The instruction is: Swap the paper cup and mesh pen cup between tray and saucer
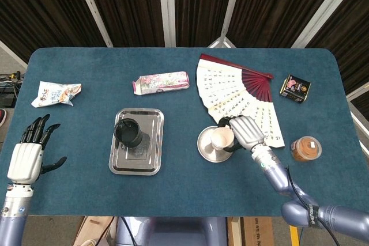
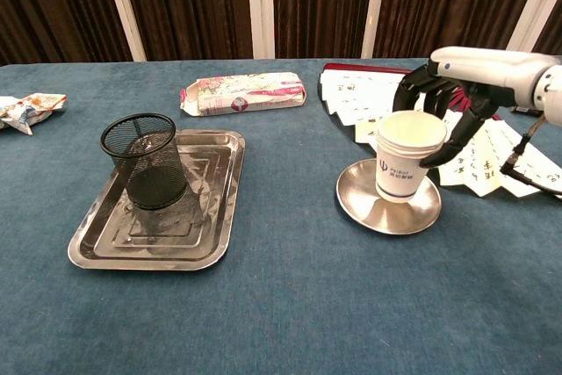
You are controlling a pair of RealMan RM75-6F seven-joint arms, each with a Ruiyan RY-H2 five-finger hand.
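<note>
1. Our right hand [image 2: 457,94] holds the paper cup [image 2: 408,155], with the fingers [image 2: 439,148] wrapped around its upper wall. The cup is over the saucer [image 2: 389,208], on the half nearest our fingers. We cannot tell if its base already touches the metal.
2. Our left hand [image 1: 26,156] holds nothing. Its fingers are spread apart, and it hangs at the table edge, well away from everything.
3. The mesh pen cup [image 2: 145,160] stands upright on the tray [image 2: 206,248], far from both hands.
4. We judge that the cup could tip if our fingers open while it is not yet flat on the saucer. It is light, and the saucer's surface slopes up toward the rim.
5. A fingertip may also catch the cup's rim when the hand pulls back, and drag the cup off the saucer.
6. The open paper fan [image 2: 479,142] lies just behind and beneath our fingers, so the withdrawing hand could brush it.
7. A pink packet [image 2: 244,94] lies beyond the tray, and a crumpled wrapper [image 1: 56,93] lies ahead of the left fingers. A small dark tin [image 1: 295,88] and a round jar [image 1: 305,148] are further to the right. None blocks the way to the tray.
</note>
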